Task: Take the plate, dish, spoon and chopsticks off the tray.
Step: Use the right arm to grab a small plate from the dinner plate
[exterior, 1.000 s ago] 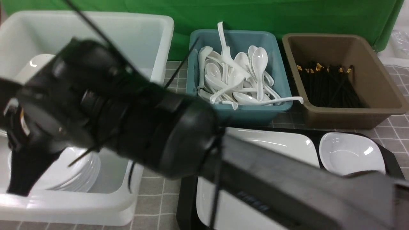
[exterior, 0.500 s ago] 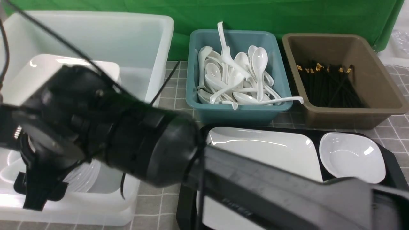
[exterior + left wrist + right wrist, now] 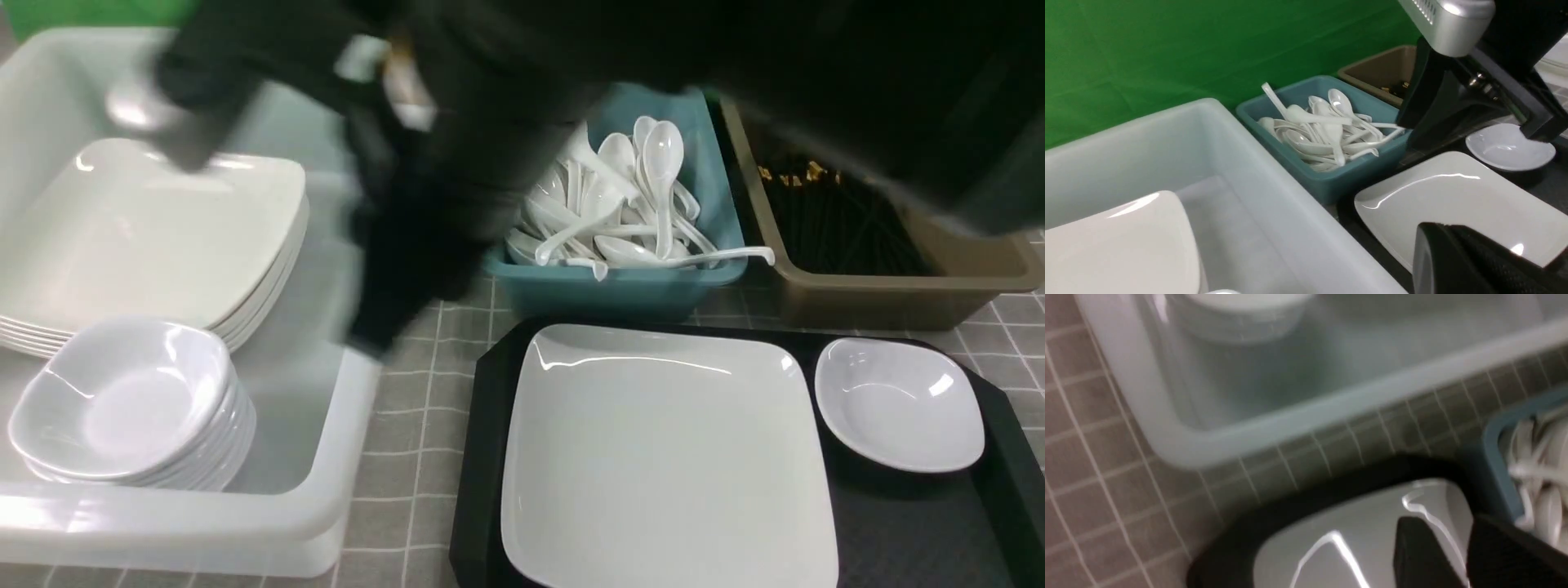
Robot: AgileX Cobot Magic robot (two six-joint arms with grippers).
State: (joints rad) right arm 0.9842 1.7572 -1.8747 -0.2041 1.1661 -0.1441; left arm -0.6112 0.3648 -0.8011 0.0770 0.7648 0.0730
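The large square white plate [image 3: 665, 457] lies on the black tray [image 3: 914, 531], with a small white dish [image 3: 898, 404] to its right. No spoon or chopsticks show on the tray. My right arm [image 3: 506, 98] sweeps as a dark blur across the back of the front view. In the right wrist view, my right gripper [image 3: 1451, 526] hangs open and empty above the plate's [image 3: 1355, 547] corner nearest the teal tub. My left gripper [image 3: 1447, 226] is shut on nothing, above the plate [image 3: 1453, 196] and off the dish [image 3: 1511, 147].
A big white tub [image 3: 326, 523] on the left holds a stack of square plates [image 3: 147, 237] and a stack of small dishes [image 3: 122, 400]. Behind the tray stand a teal tub [image 3: 620, 290] of white spoons and a brown tub [image 3: 898, 302] of black chopsticks.
My right arm has lifted out of the white tub and swung up and to the right. That uncovered both stacks and the whole plate. Its jaws stand apart now.
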